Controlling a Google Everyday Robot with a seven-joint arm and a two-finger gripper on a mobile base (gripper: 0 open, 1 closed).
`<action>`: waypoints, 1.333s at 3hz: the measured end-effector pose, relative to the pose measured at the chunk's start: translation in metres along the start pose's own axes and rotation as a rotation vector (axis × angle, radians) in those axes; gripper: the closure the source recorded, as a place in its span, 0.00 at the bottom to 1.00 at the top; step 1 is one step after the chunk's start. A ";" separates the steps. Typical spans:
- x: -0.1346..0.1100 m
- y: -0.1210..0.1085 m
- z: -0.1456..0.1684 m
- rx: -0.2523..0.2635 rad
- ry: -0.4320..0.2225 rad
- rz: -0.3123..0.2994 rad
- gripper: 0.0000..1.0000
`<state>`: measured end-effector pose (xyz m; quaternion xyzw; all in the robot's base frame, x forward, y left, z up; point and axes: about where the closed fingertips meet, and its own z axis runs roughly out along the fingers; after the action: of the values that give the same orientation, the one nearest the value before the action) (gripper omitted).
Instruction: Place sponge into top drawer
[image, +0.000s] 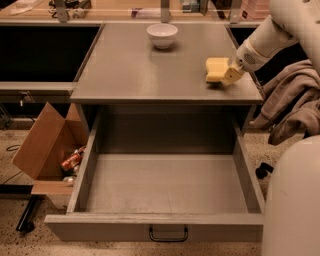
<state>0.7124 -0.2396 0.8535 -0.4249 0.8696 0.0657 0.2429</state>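
Sponge (215, 69) on cabinet top (131, 72) — against gripper (230, 76), near right edge.

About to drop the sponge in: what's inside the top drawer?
Only bare grey bottom shows in the top drawer. The strip behind its front panel is hidden by that panel; the rear is shadowed. The gripper is at the sponge on the cabinet top.

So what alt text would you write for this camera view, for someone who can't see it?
A robot's gripper is beside a pale yellow sponge on a grey countertop, above the open top drawer. A white bowl sits farther back.
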 end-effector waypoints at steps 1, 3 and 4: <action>-0.021 0.020 -0.028 0.000 -0.044 -0.078 1.00; -0.032 0.055 -0.046 -0.070 -0.089 -0.216 1.00; -0.028 0.075 -0.055 -0.096 -0.118 -0.327 1.00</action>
<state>0.6489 -0.1903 0.9075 -0.5671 0.7691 0.0917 0.2801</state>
